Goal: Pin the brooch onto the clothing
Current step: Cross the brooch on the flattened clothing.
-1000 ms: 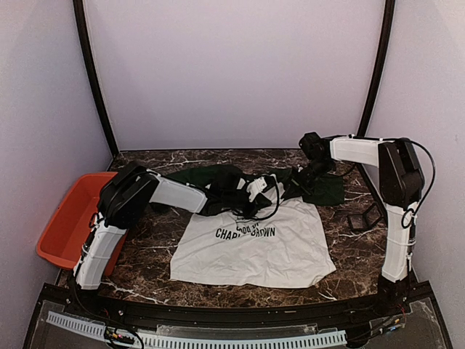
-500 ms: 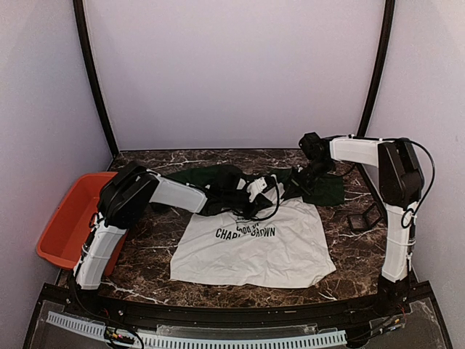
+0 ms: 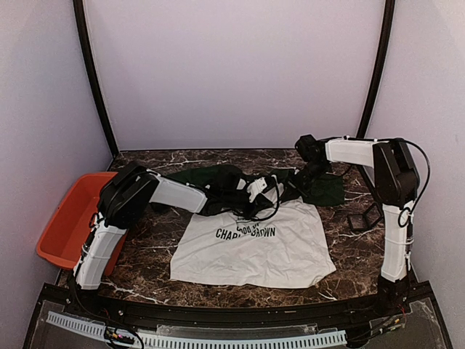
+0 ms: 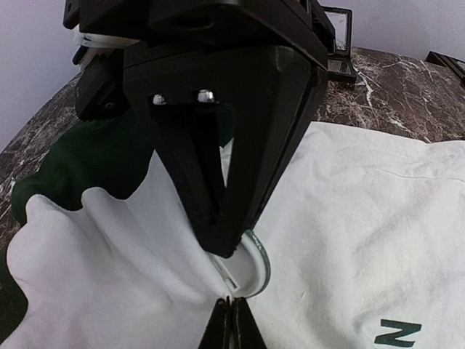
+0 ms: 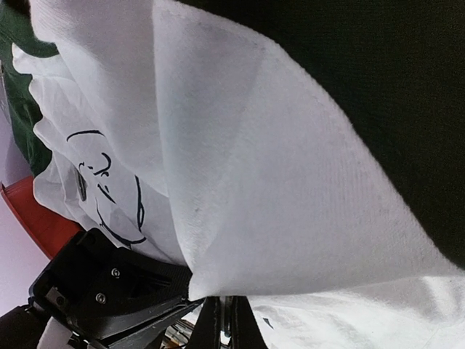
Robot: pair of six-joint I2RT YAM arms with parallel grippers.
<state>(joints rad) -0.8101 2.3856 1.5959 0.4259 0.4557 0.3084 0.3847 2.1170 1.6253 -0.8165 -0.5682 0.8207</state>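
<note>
Left fingers (image 4: 216,333) and right fingers (image 5: 210,327) are closed.

Both arms share one livery: the left arm (image 3: 98,256) and the right arm (image 3: 396,251) are built of smooth, rounded white links joined by bulky black joint housings (the elbow blocks are the fattest parts). Thin black cables (image 3: 424,174) run outside the shells, looping past the joints, and another loop hangs by the left wrist. Wrists and hands are mostly black. The left gripper (image 4: 227,324) and the right gripper (image 5: 221,320) end in dark fingers that taper to thin blades. Two bright screw heads (image 4: 178,96) sit in a matte black, wedge-shaped gripper body.
</note>
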